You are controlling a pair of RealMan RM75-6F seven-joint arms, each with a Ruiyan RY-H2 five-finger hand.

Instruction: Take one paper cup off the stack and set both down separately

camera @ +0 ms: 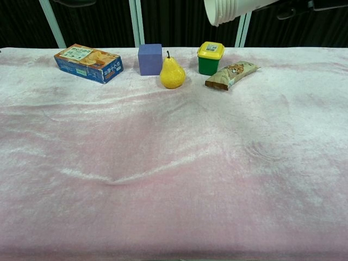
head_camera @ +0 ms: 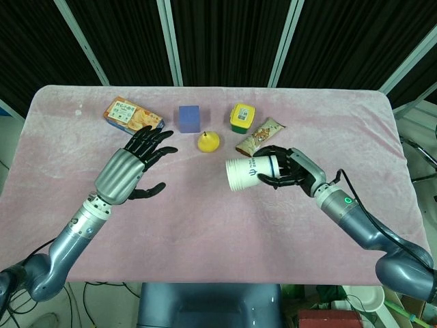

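Note:
A stack of white paper cups [head_camera: 247, 173] with a blue rim band hangs sideways above the table, mouth toward the left. My right hand [head_camera: 290, 171] grips its base end. In the chest view the stack's mouth [camera: 228, 10] shows at the top edge. My left hand [head_camera: 133, 167] is raised over the table's left half, fingers spread and empty, well left of the stack. In the chest view only a dark bit of that left hand [camera: 73, 2] reaches into the top edge.
Along the back of the pink cloth [head_camera: 205, 225] sit a cracker box [head_camera: 134, 119], a purple cube [head_camera: 189, 118], a yellow pear [head_camera: 208, 141], a green jar with a yellow lid [head_camera: 242, 117] and a snack packet [head_camera: 259, 137].

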